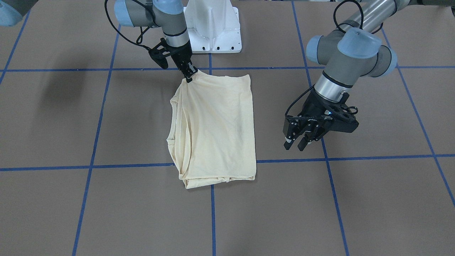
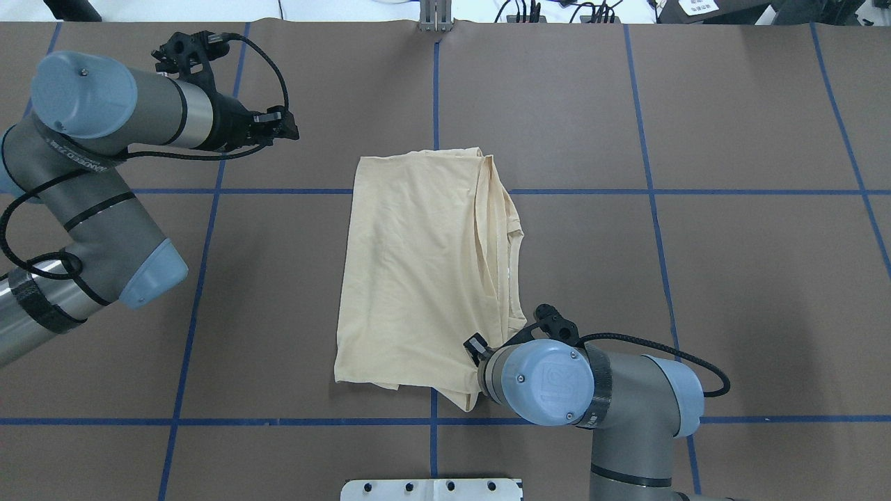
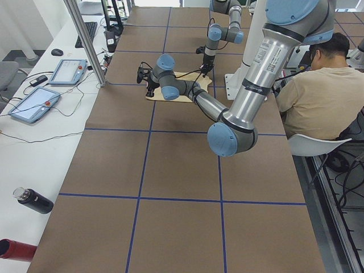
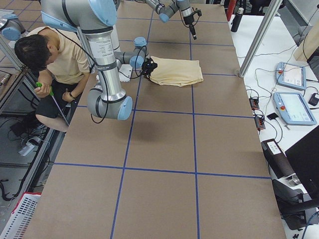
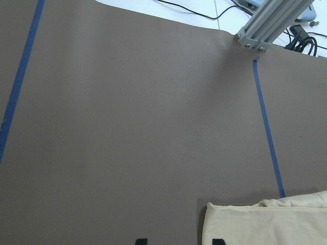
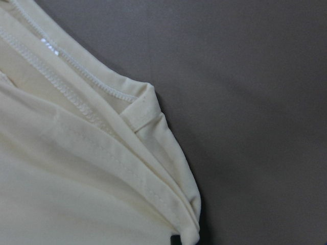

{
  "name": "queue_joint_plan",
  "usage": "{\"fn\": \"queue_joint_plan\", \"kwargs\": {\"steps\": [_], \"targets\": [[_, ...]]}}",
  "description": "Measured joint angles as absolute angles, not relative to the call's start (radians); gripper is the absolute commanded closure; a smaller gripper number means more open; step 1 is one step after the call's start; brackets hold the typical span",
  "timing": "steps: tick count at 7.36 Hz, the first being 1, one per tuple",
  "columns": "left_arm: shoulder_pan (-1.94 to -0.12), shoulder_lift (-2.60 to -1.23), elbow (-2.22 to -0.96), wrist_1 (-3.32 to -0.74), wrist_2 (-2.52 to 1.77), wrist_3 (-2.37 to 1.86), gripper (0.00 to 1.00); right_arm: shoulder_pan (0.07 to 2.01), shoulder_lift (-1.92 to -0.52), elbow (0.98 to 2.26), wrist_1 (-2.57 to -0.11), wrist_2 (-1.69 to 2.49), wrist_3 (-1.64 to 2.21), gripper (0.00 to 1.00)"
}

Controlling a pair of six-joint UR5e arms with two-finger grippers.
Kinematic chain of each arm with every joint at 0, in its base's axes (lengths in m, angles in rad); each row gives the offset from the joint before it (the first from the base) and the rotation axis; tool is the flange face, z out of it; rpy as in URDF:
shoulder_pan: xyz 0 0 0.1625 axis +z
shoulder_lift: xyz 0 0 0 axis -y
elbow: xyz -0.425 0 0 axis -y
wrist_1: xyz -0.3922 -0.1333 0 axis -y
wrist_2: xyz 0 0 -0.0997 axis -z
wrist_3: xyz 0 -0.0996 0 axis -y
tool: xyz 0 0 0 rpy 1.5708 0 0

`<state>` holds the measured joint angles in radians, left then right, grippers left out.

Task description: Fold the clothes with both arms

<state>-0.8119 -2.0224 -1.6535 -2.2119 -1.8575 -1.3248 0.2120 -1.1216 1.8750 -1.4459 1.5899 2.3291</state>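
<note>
Shirt lay folded mid-worktop, thin and limp, likely to sag from a single hold. Right gripper pinched its robot-side corner. Left gripper hung empty, fingers parted, apart from it. The neighbouring robot-side corner looked the matching hold.

L arm: enters from robot's left, elbow bent sharply, forearm doubled back across upper section. Wrist approx. horizontal in overhead view. L gripper: fingers apart, nothing between them, tips angled down and toward table centre, off to one side of the shirt, no contact.

R arm: reaches in from base side, last wrist joint pointing near-vertical down, its end cap hiding most of the tool from overhead. R gripper: jaws closed, pinching one shirt corner; pinched fabric drawn to a small peak.
</note>
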Motion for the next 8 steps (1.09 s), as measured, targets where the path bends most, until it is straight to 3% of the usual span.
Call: {"fn": "queue_joint_plan", "kwargs": {"steps": [2, 5, 8], "targets": [[-0.744, -2.001, -1.736, -2.215, -1.829, -1.549, 0.46, 0.218, -1.150, 1.915, -1.447, 1.604, 2.329, 1.00], [-0.498, -1.916, -1.883, -2.209, -1.659, -1.821, 0.46, 0.221, -1.199, 1.961, -1.448, 1.606, 2.329, 1.00], [-0.297, -1.849, -1.939, -2.144, -1.535, -1.972, 0.46, 0.222, -1.225, 1.973, -1.450, 1.606, 2.329, 1.00]]}}
